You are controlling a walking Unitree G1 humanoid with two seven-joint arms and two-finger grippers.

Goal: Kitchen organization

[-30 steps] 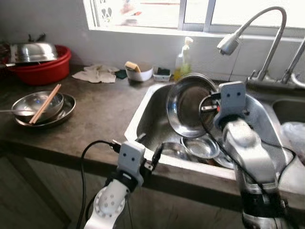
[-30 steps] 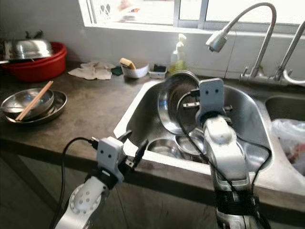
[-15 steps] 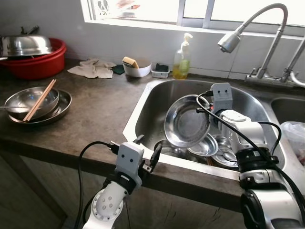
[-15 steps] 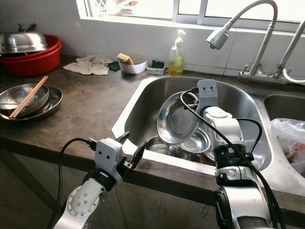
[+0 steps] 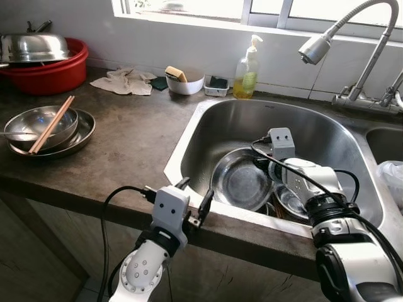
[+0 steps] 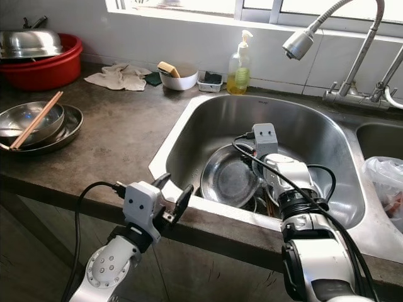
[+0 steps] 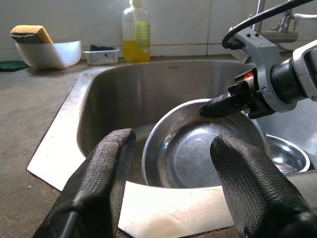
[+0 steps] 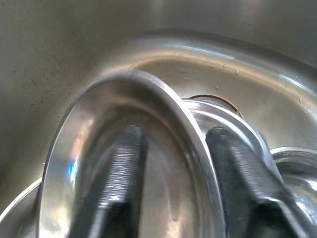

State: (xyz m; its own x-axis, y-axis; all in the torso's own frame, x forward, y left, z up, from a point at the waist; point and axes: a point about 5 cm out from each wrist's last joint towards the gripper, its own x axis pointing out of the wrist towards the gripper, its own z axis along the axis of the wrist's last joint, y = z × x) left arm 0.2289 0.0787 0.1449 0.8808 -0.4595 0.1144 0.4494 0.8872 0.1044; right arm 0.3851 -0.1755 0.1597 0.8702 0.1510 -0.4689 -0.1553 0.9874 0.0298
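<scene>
A wide steel bowl (image 5: 242, 182) leans tilted in the bottom of the sink (image 5: 189, 135), on top of smaller steel bowls (image 5: 293, 201). My right gripper (image 5: 259, 165) reaches down into the sink at the bowl's far rim. In the right wrist view its fingers (image 8: 116, 178) stand one on each side of that rim (image 8: 190, 144), with a gap to each, so the gripper (image 8: 178, 163) is open. My left gripper (image 5: 195, 192) hovers open at the counter's front edge before the sink, with nothing between its fingers (image 7: 104, 168).
Stacked steel dishes with chopsticks (image 5: 44, 123) sit on the counter at left, and a red basin (image 5: 47, 72) with a steel lid stands behind them. A cloth (image 5: 129, 82), a white bowl with a sponge (image 5: 184, 82) and a soap bottle (image 5: 247, 72) line the wall. The faucet (image 5: 318, 47) overhangs the sink.
My right gripper has brought the wide steel bowl down from upright above the sink to the sink's bottom. Its fingers now stand apart from the rim. The left arm has stayed put.
</scene>
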